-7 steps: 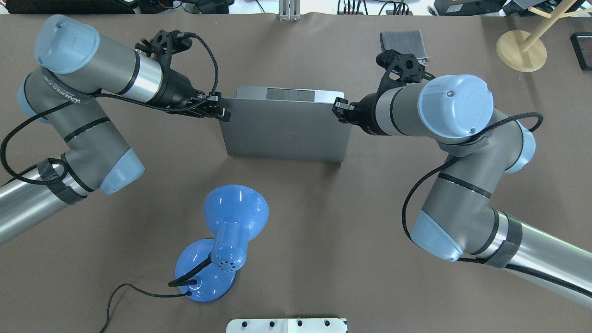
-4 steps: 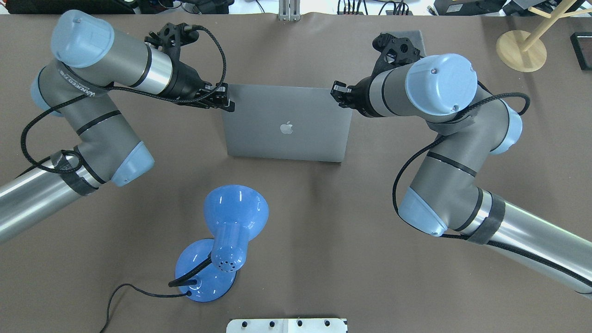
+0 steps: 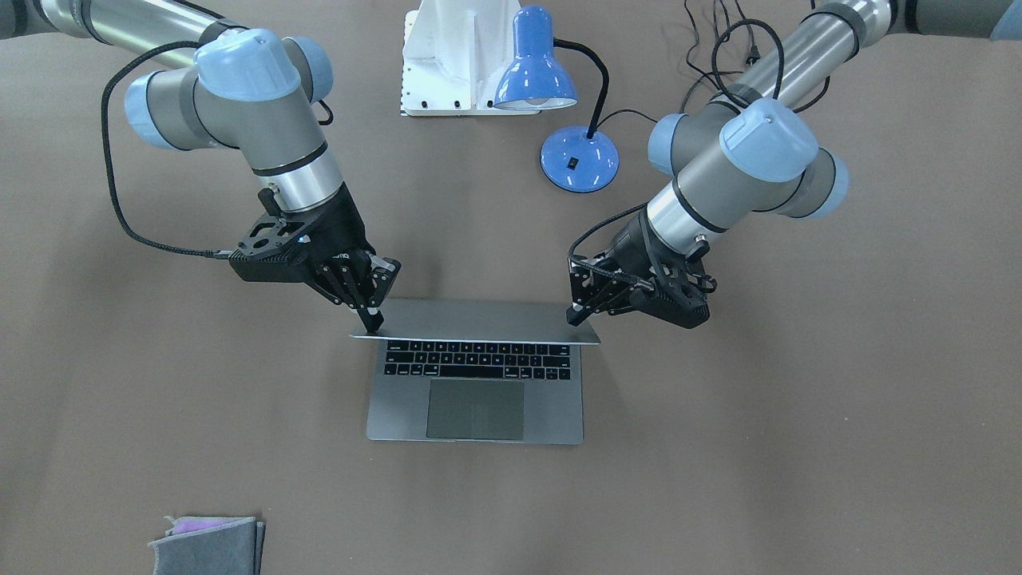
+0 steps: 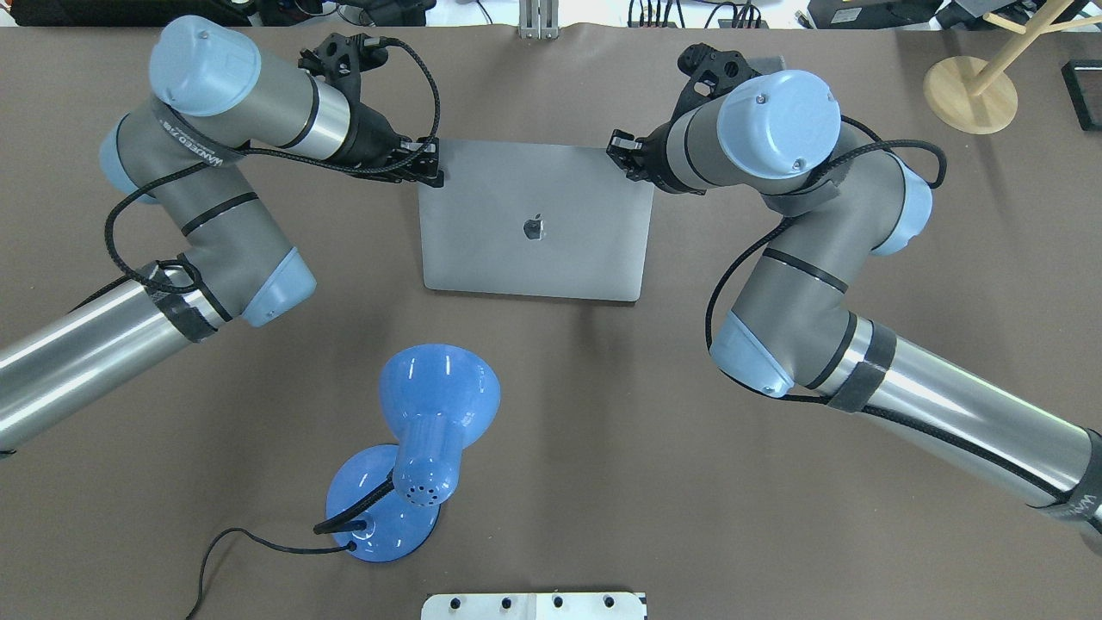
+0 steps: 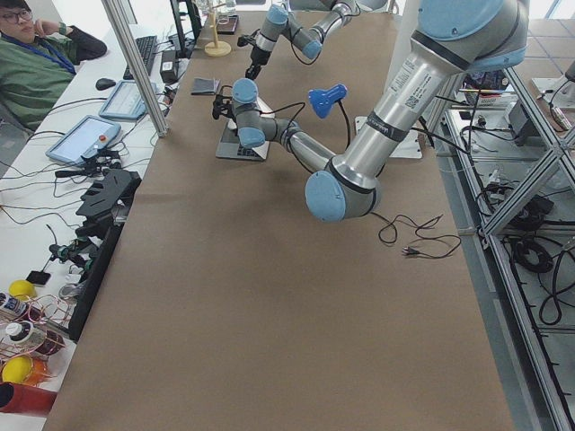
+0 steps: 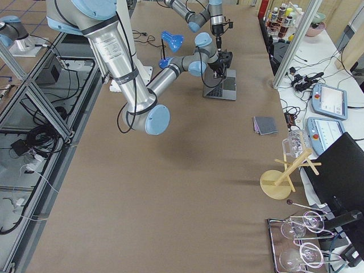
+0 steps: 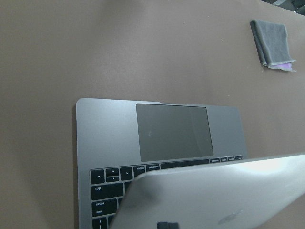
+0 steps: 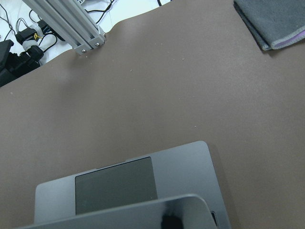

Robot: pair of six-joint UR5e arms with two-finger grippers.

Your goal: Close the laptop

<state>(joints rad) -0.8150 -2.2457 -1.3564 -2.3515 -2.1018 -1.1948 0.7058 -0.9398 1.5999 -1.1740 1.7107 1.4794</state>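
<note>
The laptop sits on the brown desk between the two hands, its hinge side toward the robot. Its lid is tilted well forward over the black keys. The trackpad lies uncovered beyond both hands. The left hand has its fingers drawn narrow and holds nothing. Its tips rest against the back of the lid at the top corner on its own side. The right hand is set the same way at the opposite top corner, fingers close together and pressed to the lid's outer face. A blue desk lamp stands behind the left hand, nearer the robot's base. A folded grey cloth lies on the desk well past the right hand, apart from the laptop.
</note>
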